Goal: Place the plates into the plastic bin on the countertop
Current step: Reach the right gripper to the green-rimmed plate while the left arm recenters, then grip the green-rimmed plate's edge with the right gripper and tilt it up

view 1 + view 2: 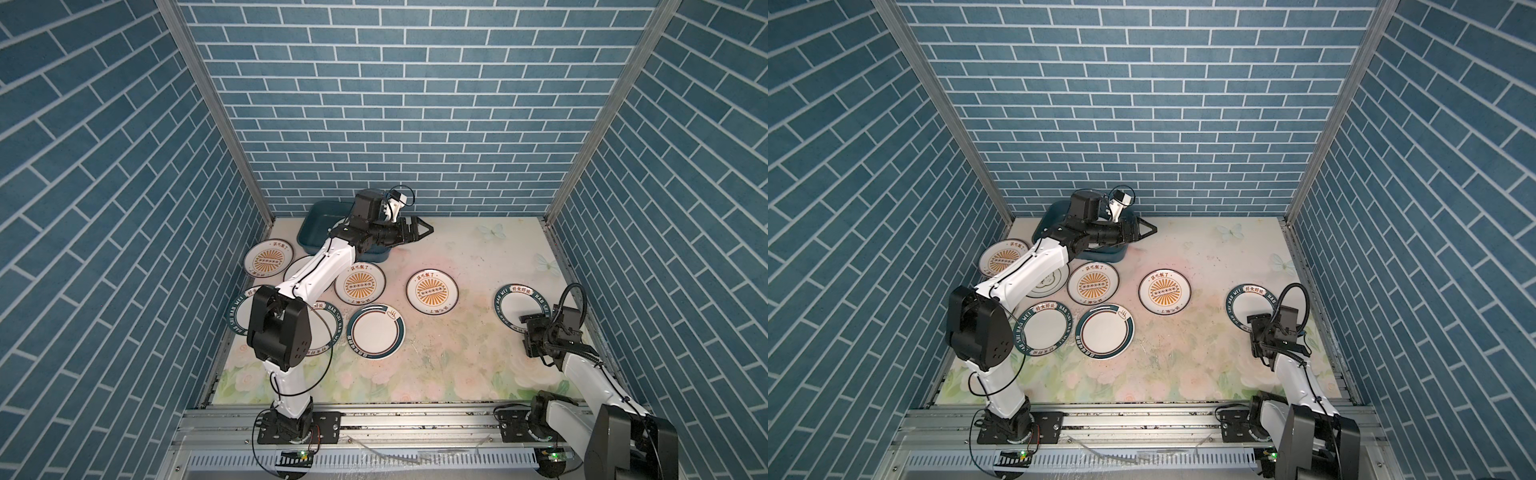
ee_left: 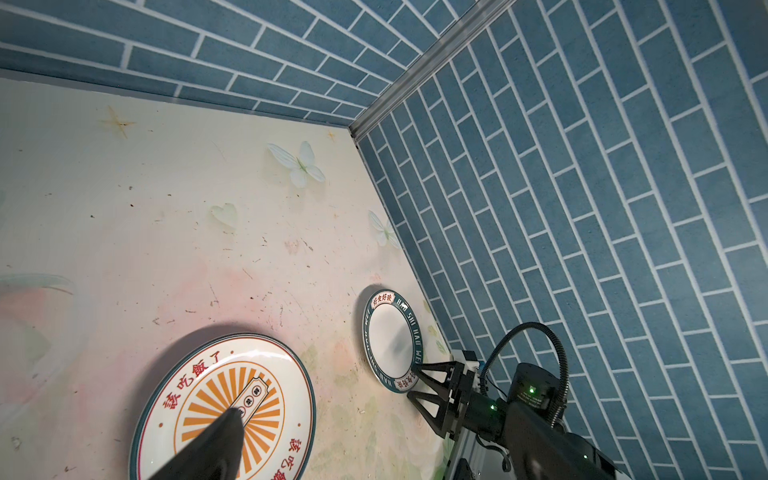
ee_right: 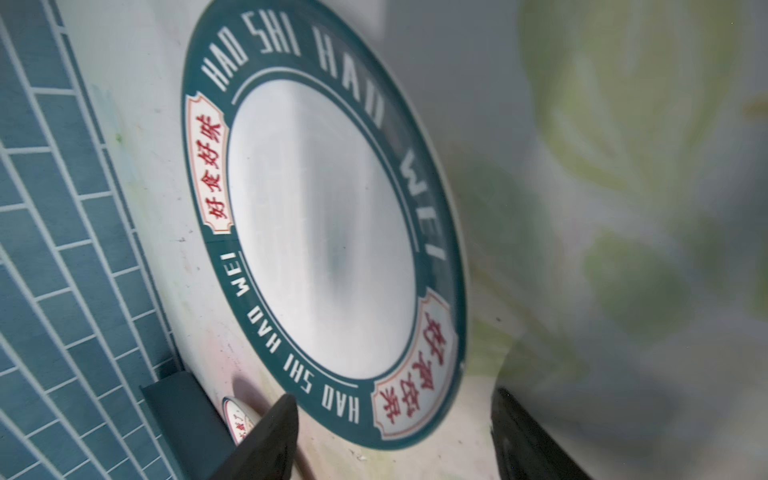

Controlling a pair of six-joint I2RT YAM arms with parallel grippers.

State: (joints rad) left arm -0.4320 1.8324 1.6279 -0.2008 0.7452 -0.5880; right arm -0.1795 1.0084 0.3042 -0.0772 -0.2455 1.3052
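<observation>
**Fingers at the lettered plate's rim, a full crossing away from the bin**

The fingers (image 3: 266, 440) of the right gripper (image 3: 392, 399) stand apart with the near rim of the lettered plate (image 3: 324, 232) in the gap between them. They are not clamped on it, and the plate lies flat on the countertop (image 1: 457, 357). This plate is the one farthest from the teal plastic bin (image 1: 307, 239), well apart from it across the printed surface.

The left gripper (image 1: 426, 229) hangs just past the bin's corner that faces this plate. Its fingers are spread wide and hold nothing.

In a top view, 8 plates lie outside the bin. One of the 3 sunburst plates (image 1: 359, 284) lies just beside the bin. The green-banded plate with the cup emblem (image 1: 376, 330) lies farther out. The left arm covers most of the bin's inside, so I cannot tell whether it already holds any plates.

The step in hand appears to be the pick-up of the lettered plate. The next move calls for the fingers to narrow onto the thin rim, likely with one finger working under the lip. The plate then needs a lift and a long carry to the bin. The left arm would probably need to clear the bin first.
</observation>
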